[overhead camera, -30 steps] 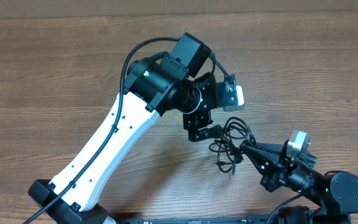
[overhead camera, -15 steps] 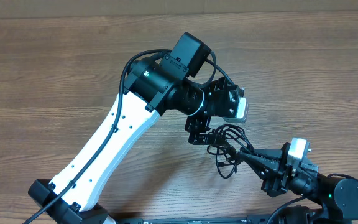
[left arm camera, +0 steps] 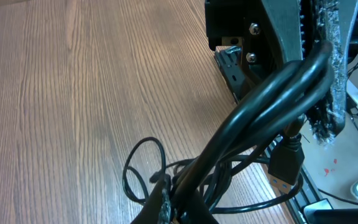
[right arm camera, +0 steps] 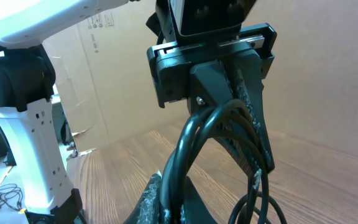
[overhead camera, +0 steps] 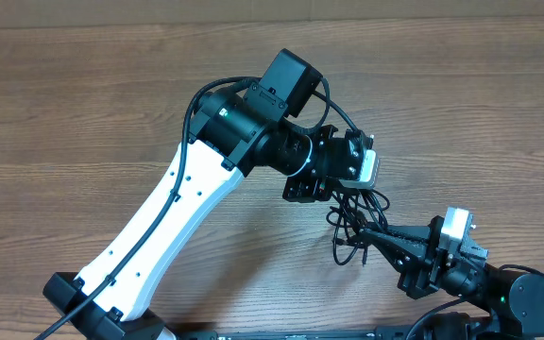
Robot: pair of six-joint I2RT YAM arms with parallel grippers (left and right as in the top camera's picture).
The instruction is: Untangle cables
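While the cables (overhead camera: 350,225) hang bunched over the table (overhead camera: 83,113), the left gripper (overhead camera: 333,192) pinches their upper strands, and the right gripper (overhead camera: 367,230) clamps the same bunch just beside it.

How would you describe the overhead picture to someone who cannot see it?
A small tangle of thin black cables is held from two sides at a wooden table. The left gripper, on a white and black arm, grips it from the upper left; the right gripper, on a black arm, pinches it from the lower right.
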